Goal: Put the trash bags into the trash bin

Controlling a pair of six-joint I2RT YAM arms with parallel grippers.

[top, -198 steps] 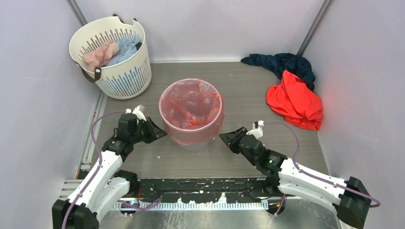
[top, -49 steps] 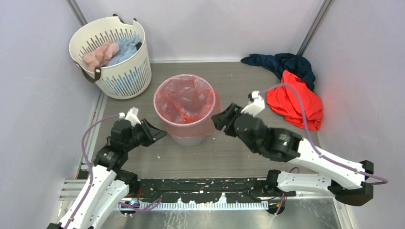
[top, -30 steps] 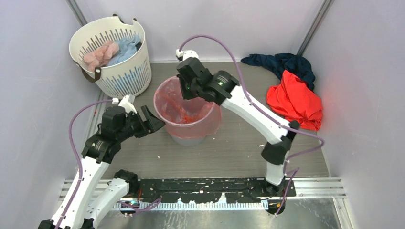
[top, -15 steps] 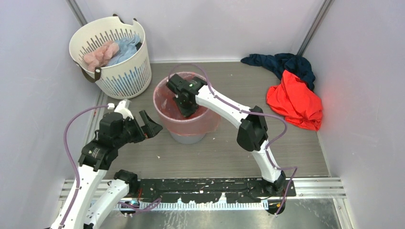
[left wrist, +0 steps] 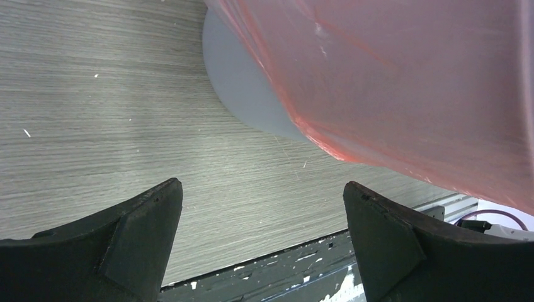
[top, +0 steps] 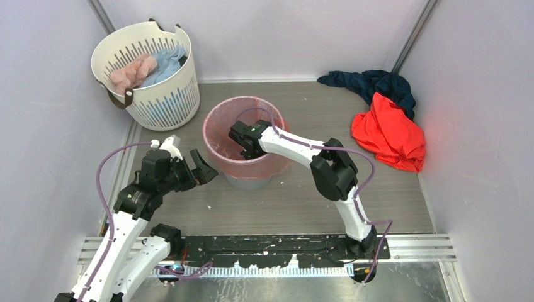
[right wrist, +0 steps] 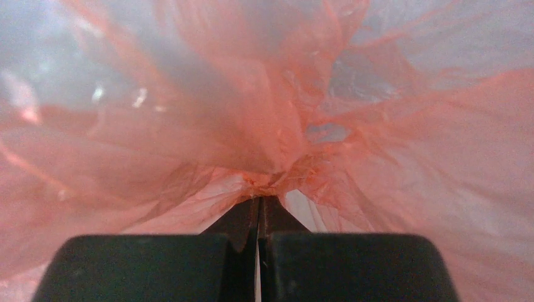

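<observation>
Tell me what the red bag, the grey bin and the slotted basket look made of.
Bag: thin plastic film, glossy; translucent, crinkled into sharp folds.
Bin: likely hard plastic, matte; smooth, even grey wall.
Basket: probably moulded plastic, white; neat rows of slots.

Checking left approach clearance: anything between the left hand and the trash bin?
Only bare wood-grain surface lies between the open left hand and the trash bin. The trash bag drapes over the bin's side. The left wrist view shows it.
</observation>
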